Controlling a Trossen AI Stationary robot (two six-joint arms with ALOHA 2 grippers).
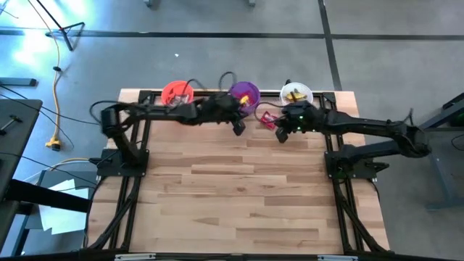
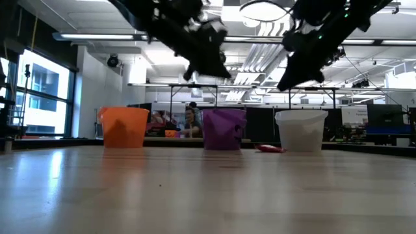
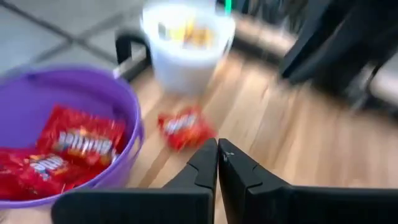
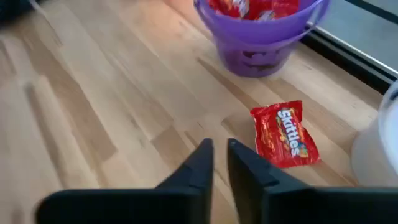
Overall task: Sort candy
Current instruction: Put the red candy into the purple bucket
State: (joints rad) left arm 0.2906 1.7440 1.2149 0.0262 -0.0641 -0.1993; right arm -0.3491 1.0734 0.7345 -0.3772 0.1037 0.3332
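The wooden tabletop [image 1: 239, 196] has three cups at its far edge: orange [image 1: 177, 93], purple [image 1: 244, 94] and white [image 1: 296, 94]. The purple cup holds red packets. One red Skittles packet [image 4: 285, 134] lies flat on the tabletop between the purple and white cups. The right gripper [image 4: 219, 163] hangs just beside it, open only a crack and holding nothing. Its long side points away from that gripper. The left gripper [image 3: 217, 163] is shut and empty, a bit farther off.
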